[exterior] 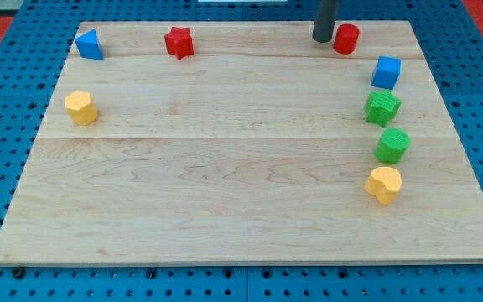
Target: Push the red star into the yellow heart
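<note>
Red star is located at the bench top-left; yellow heart lower right, well apart. No jaws are fitted. My tip is set beside the red cylinder; approach pending, repositioning behind the star required.

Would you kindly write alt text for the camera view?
My tip rests at the wooden board's top edge, just left of a red cylinder. The red star sits far left of it; the yellow heart lies at the right, below a blue cube and two green blocks.
</note>
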Tool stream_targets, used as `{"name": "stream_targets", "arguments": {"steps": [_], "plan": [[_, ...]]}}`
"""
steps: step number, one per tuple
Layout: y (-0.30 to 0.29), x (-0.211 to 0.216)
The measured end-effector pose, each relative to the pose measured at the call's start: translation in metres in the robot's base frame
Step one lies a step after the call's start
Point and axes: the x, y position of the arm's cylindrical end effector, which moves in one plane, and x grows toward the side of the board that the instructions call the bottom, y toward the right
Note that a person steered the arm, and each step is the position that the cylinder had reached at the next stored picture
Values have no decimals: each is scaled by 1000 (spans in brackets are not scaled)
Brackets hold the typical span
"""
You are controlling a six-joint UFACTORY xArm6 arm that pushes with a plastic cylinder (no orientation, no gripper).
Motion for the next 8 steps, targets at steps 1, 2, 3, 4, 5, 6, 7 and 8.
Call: {"name": "stream_targets", "arguments": {"steps": [1, 2, 3, 4, 5, 6, 7, 8], "plan": [[45, 1], [1, 1], [-107, 49], [-225, 84], [-327, 54], [-325, 19], [-268, 13], [-244, 0]]}}
